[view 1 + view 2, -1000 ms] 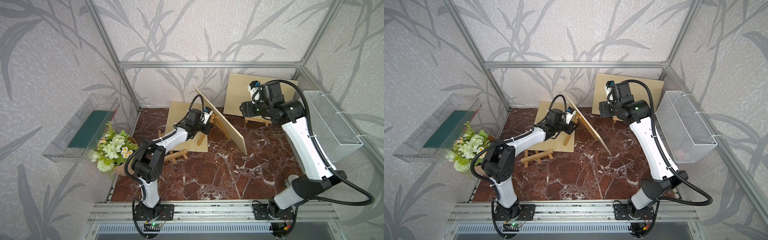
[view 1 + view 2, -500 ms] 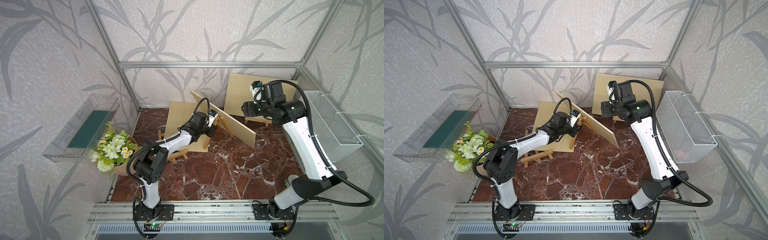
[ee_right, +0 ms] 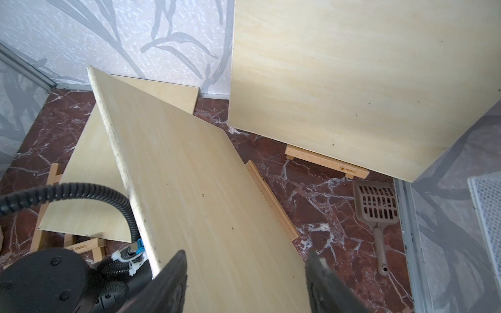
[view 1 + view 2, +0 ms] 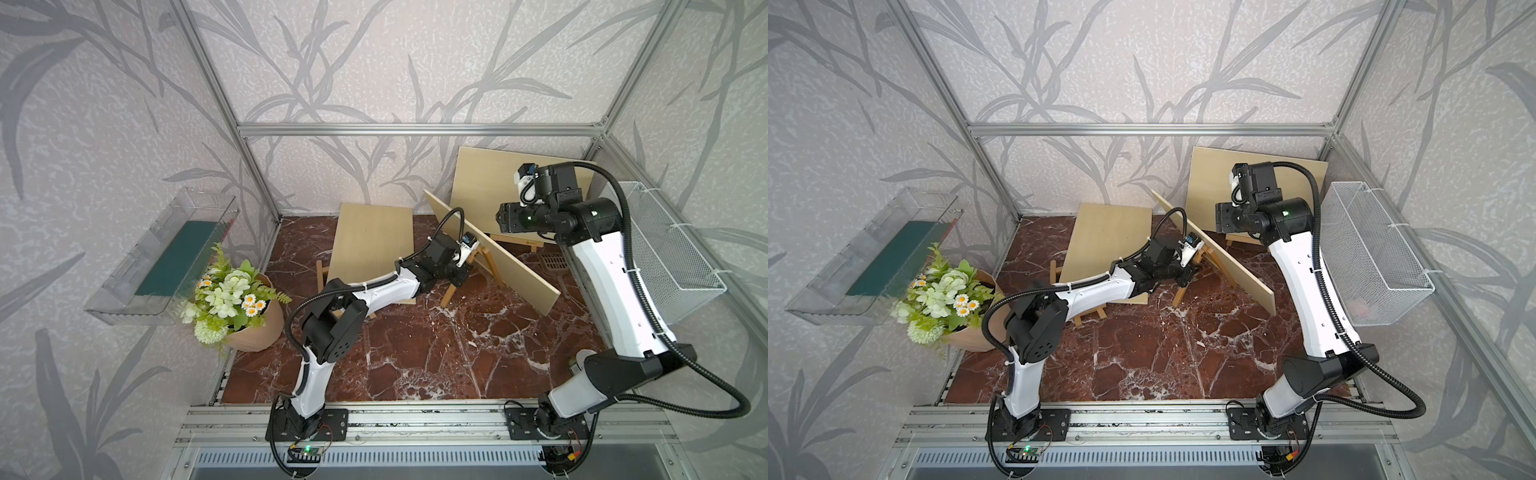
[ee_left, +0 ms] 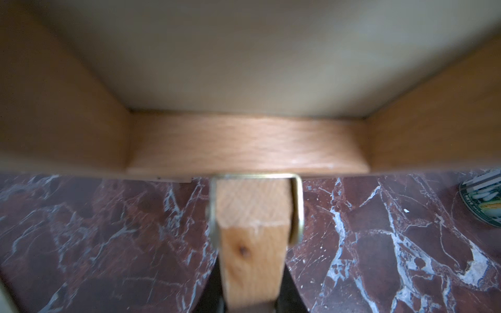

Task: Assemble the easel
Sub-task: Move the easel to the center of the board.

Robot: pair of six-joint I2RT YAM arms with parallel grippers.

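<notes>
The middle easel's pale board point(image 4: 498, 253) runs slantwise across the back of the floor, its lower edge on the wooden ledge point(image 3: 271, 200). Behind the board, my left gripper point(image 4: 461, 274) is shut on the easel's rear leg point(image 5: 252, 257). In the left wrist view that leg hangs from a brass bracket point(image 5: 296, 211) under the crossbar point(image 5: 244, 146), and the leg runs down between my fingers. High above the same board point(image 3: 203, 189), my right gripper point(image 3: 246, 271) is open, holding nothing. It also shows in a top view as the right gripper point(image 4: 1223, 218).
A second board on an easel point(image 4: 374, 245) lies low at the back left. A third board point(image 4: 486, 187) stands against the back wall. A brown scoop point(image 3: 376, 206) lies by the right wall. A flower pot point(image 4: 249, 320), a clear tray point(image 4: 166, 257) and a wire basket point(image 4: 665, 253) line the sides.
The middle board has shifted right and turned a little, still on a long slant reaching right and forward. My left gripper has moved right with the easel and closed on the rear leg. The right arm has barely moved.
</notes>
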